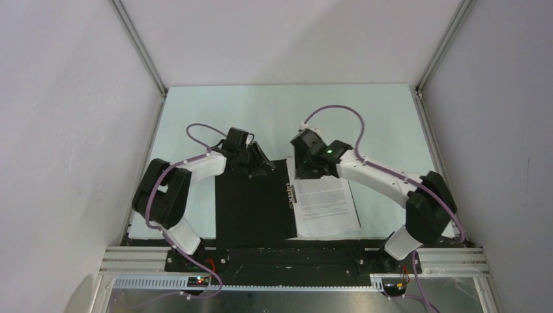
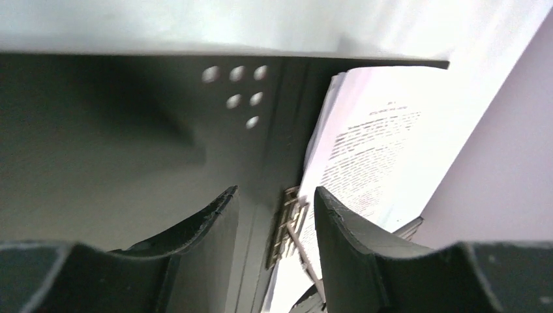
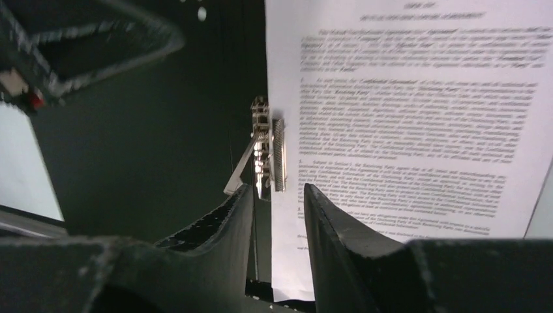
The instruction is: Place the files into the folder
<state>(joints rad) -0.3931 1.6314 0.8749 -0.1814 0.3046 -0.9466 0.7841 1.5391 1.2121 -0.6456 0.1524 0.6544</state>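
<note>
Folder (image 1: 254, 208) lay open; files (image 1: 326, 205) at 3 o'clock of its spine clip (image 1: 290, 190). Left gripper (image 1: 259, 163) spread, empty; right gripper (image 1: 306, 171) half-closed, hold unclear. Risk: right gripper grazing files might skew them.

White arms (image 1: 202, 166), black joints (image 1: 427, 205), purple cables (image 1: 339, 109)

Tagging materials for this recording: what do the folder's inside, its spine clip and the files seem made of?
Folder: matte black inside, card or plastic, unclear. Spine clip: metal, bright silvery glints. Files: thin white paper with printed text.
</note>
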